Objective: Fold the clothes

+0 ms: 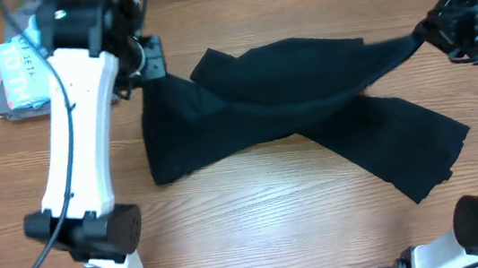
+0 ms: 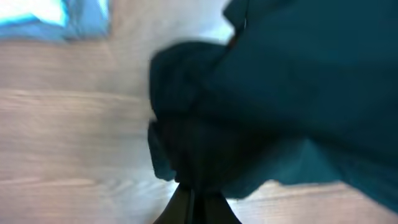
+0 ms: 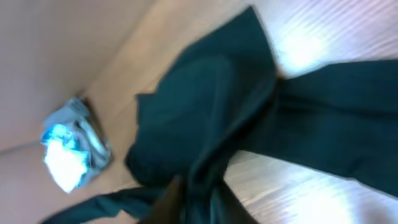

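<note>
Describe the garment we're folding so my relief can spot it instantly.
On the wooden table, a large black garment sprawls across the middle. Unlike the small light blue bundle in the far-left corner, it is plain, dark and far bigger.

clothes (image 1: 289,101): black soft garment, unfolded, rumpled | top edge raised, stretched left to right, middle sagging | lower part on table (image 1: 259,231), broad flap lying flat toward near right
</note>
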### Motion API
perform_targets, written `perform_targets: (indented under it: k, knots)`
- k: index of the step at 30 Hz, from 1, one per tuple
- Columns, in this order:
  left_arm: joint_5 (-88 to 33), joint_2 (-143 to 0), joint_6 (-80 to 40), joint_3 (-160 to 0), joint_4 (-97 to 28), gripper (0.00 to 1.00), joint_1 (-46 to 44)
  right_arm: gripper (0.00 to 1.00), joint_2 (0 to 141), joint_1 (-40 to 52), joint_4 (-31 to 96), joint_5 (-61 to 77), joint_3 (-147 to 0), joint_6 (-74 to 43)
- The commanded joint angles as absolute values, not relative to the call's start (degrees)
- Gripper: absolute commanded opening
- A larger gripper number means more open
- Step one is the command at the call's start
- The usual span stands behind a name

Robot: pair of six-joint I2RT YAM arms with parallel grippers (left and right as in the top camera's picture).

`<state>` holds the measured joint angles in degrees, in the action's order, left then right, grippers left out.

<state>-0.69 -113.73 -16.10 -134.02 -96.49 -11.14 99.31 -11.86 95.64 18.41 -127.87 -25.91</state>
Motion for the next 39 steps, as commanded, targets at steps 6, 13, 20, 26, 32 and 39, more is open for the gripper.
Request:
perform_targets:
  k: [6,13,20,26,32,39]
  knots:
    - [-4.47,-114.45,-15.18,-128.97,-96.75,0.04,-10.94,0.68,102.04,-10.94,97.06,8.27,-125.71,-22.46]
    - [-3.84,-114.63,-14.72,-128.73,-96.79,0.04,-10.81,0.35,101.95,-13.93,97.06,2.00,-120.25,-24.40]
    - [0.78,-114.54,-17.17,-128.73,-96.79,0.04,-8.78,0.04,101.71,-21.50,96.95,2.00,-111.24,-23.88]
    - [-1.56,-114.54,-17.34,-128.73,-96.79,0.04,-4.05,0.04,101.71,-24.40,92.64,4.23,-98.78,-22.24]
    - [-1.56,-114.54,-16.71,-128.73,-96.82,0.04,-3.40,0.04,101.71,-23.27,84.23,5.52,-86.96,-22.26]
    - [-1.54,-114.54,-16.73,-128.73,-96.77,0.04,-3.40,0.04,101.71,-22.76,73.06,11.75,-73.56,-19.18]
